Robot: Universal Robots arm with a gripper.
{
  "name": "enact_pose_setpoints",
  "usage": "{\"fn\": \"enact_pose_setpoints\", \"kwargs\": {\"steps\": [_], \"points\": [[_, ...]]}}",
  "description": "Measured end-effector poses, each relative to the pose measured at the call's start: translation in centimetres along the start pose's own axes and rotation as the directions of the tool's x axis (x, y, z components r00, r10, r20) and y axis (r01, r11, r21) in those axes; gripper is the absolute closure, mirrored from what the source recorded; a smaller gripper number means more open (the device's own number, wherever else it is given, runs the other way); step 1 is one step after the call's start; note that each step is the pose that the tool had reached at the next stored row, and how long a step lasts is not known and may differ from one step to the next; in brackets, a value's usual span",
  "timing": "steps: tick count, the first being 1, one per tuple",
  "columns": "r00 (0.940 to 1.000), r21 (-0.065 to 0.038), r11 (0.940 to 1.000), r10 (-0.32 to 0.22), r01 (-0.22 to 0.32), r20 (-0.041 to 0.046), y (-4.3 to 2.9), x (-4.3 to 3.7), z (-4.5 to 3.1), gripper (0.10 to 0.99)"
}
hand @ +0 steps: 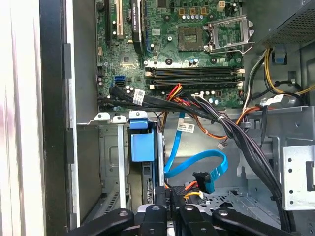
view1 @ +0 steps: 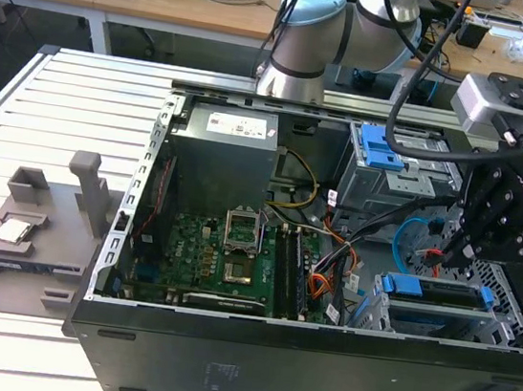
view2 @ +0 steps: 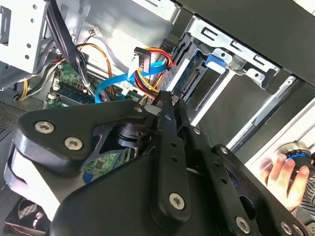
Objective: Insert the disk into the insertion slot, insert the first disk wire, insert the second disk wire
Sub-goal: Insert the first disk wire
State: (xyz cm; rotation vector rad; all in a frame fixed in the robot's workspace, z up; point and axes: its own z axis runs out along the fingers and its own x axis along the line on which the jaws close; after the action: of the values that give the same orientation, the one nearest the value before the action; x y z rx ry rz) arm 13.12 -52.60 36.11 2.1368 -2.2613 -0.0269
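The disk (view1: 437, 294) in its blue carrier (hand: 142, 146) sits inside the insertion slot (view1: 383, 316), a silver cage at the case's front corner on the exterior view's right. My gripper (view1: 449, 254) hovers just above and behind it, fingers (view2: 167, 118) shut on the first disk wire. The first disk wire (view2: 158, 51), red with a dark plug (view2: 141, 58), is held in the fingertips. Beside it, the second disk wire (hand: 197, 160) forms a light-blue loop (view1: 409, 232) and its plug end (hand: 204, 179) hangs free.
An orange-and-black wire bundle (hand: 221, 123) crosses from the motherboard (view1: 224, 258) toward the drive bays. A taller grey cage with a blue latch (view1: 381, 151) stands behind the gripper. A person's hand (view2: 283, 172) holds a device outside the case. A grey fixture (view1: 24, 241) lies on the table.
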Motion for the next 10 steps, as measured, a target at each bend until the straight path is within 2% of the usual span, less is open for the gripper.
{"fn": "enact_pose_setpoints", "kwargs": {"steps": [2,4,6,10], "points": [[1.0,0.0,1.0,0.0,0.0,-0.0005,0.0,0.03,0.01,0.922],[1.0,0.0,1.0,0.0,0.0,-0.0007,-0.06,1.01,0.02,0.922],[1.0,0.0,1.0,0.0,0.0,-0.0006,-0.2,1.53,0.14,0.922],[1.0,-0.001,1.0,0.0,0.0,-0.0007,-0.88,1.51,0.68,0.922]]}}
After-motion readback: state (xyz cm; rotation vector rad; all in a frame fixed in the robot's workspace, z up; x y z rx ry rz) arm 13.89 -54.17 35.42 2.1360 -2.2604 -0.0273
